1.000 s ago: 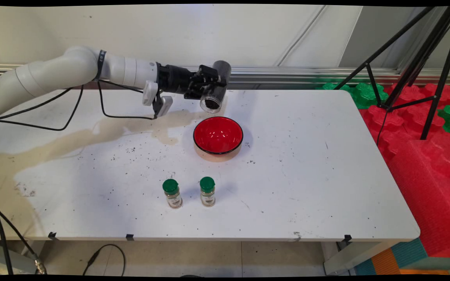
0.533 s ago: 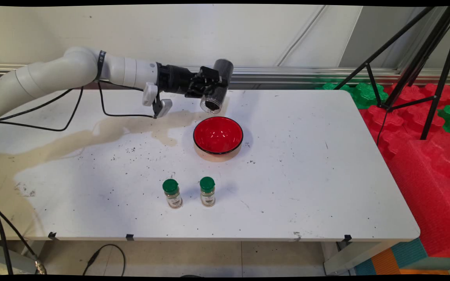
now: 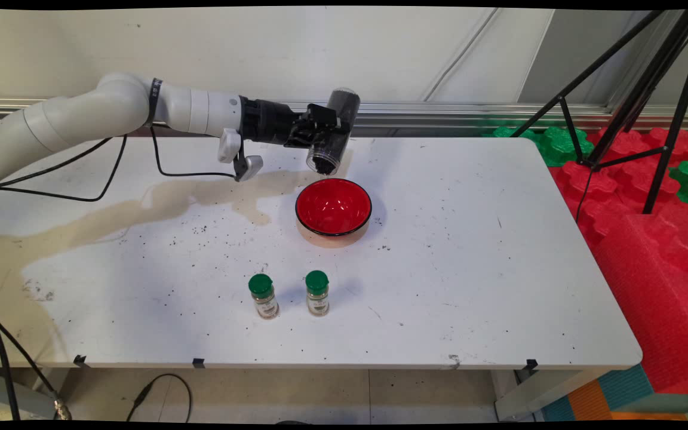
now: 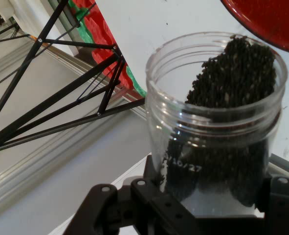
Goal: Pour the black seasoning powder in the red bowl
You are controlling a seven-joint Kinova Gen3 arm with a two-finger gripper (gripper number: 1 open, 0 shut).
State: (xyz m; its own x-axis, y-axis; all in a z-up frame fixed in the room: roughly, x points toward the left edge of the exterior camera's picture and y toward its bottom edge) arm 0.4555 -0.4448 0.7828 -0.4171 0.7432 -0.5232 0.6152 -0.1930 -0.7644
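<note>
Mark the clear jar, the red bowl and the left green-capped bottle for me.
clear jar (image 3: 331,140), main view, on its dark-filled body.
red bowl (image 3: 333,206), main view, on its red inside.
left green-capped bottle (image 3: 260,283), main view, on its green cap.

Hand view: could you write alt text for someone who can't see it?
A clear, lidless jar filled with small dark grains, clamped in the black gripper, tilts toward the rim of a red bowl on the white table. A black tripod stands behind.
</note>
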